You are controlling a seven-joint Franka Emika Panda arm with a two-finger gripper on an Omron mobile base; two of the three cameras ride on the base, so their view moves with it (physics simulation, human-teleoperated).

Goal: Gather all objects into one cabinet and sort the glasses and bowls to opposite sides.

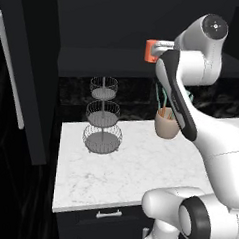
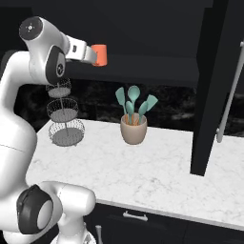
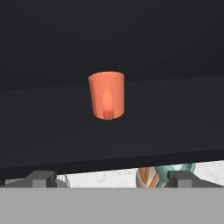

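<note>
Claw [image 3: 112,179]: fingers spread wide, grasping nothing, raised level with the cabinet [image 3: 175,52] shelf. Orange cup [image 3: 106,95]: upright on the shelf, set back from its front edge, apart from the fingertips, bare shelf to both sides. Cabinet door [image 2: 213,86]: swung open at right. Writing: none legible. Below, on white counter [image 1: 138,168]: beige utensil pot [image 2: 133,128], three-tier wire basket stand [image 1: 102,121]

orange cup [image 2: 99,54] at arm's end, utensil pot [image 2: 133,129]
</note>
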